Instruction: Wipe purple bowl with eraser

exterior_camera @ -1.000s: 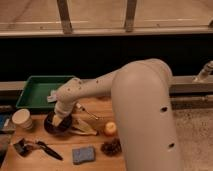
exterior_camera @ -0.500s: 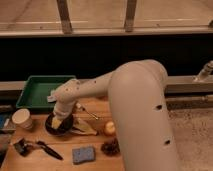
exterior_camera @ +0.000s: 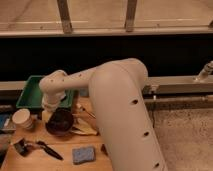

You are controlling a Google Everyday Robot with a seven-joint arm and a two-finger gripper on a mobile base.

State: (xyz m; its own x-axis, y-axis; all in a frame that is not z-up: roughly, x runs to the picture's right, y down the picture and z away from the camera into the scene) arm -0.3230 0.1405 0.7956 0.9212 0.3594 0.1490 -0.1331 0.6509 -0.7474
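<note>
The dark purple bowl [exterior_camera: 61,123] sits on the wooden table [exterior_camera: 30,161], left of centre. My gripper [exterior_camera: 50,113] hangs at the end of the white arm [exterior_camera: 105,95] and reaches down to the bowl's back left rim. The wrist covers only a small part of the bowl. I cannot make out the eraser; it may be hidden under the wrist.
A green tray [exterior_camera: 29,96] stands behind the bowl. A white cup [exterior_camera: 22,119] is at the left. A dark brush [exterior_camera: 41,147] and a blue sponge [exterior_camera: 83,154] lie in front. A yellowish cloth [exterior_camera: 86,128] lies right of the bowl. My arm hides the table's right part.
My arm has swung left and now covers the right part of the table, hiding the orange object. The gripper has shifted slightly left over the bowl's rim.
</note>
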